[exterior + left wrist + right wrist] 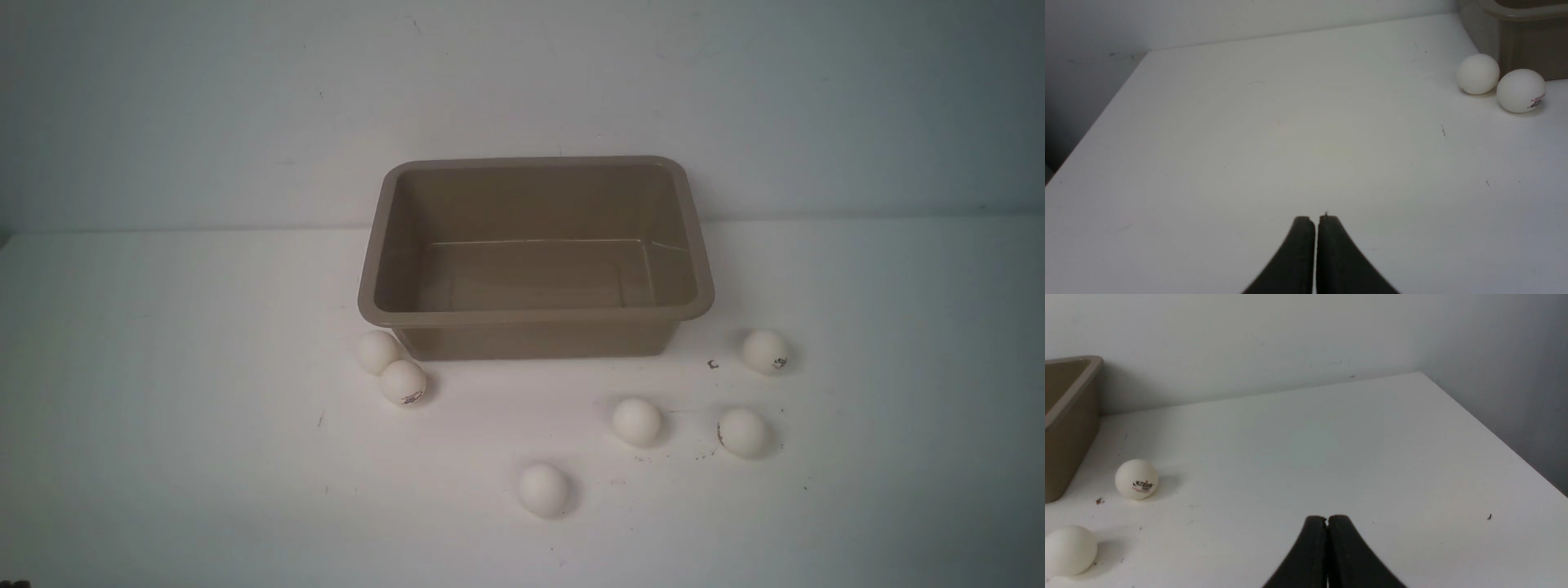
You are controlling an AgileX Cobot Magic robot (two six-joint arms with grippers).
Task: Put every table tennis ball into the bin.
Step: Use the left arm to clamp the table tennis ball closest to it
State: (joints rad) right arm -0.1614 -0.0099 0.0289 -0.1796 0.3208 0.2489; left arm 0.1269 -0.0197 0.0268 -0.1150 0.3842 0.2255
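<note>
The taupe-brown bin (535, 313) stands empty at the middle back of the white table. Several off-white table tennis balls lie in front of it: two touching at its front left corner (377, 352) (403, 381), one in the middle front (543, 489), one (636, 421), one (741, 431), and one with a dark mark at the right (765, 351). Only the tip of a gripper shows at the bottom left corner of the front view. My left gripper (1316, 219) is shut and empty, far from two balls (1477, 74) (1520, 90). My right gripper (1327, 518) is shut and empty, away from two balls (1136, 479) (1069, 550).
The table (163, 457) meets a pale wall at the back. Its left edge shows in the left wrist view (1094, 126) and its right edge in the right wrist view (1494, 435). A bin corner shows in each wrist view (1519, 45) (1069, 416).
</note>
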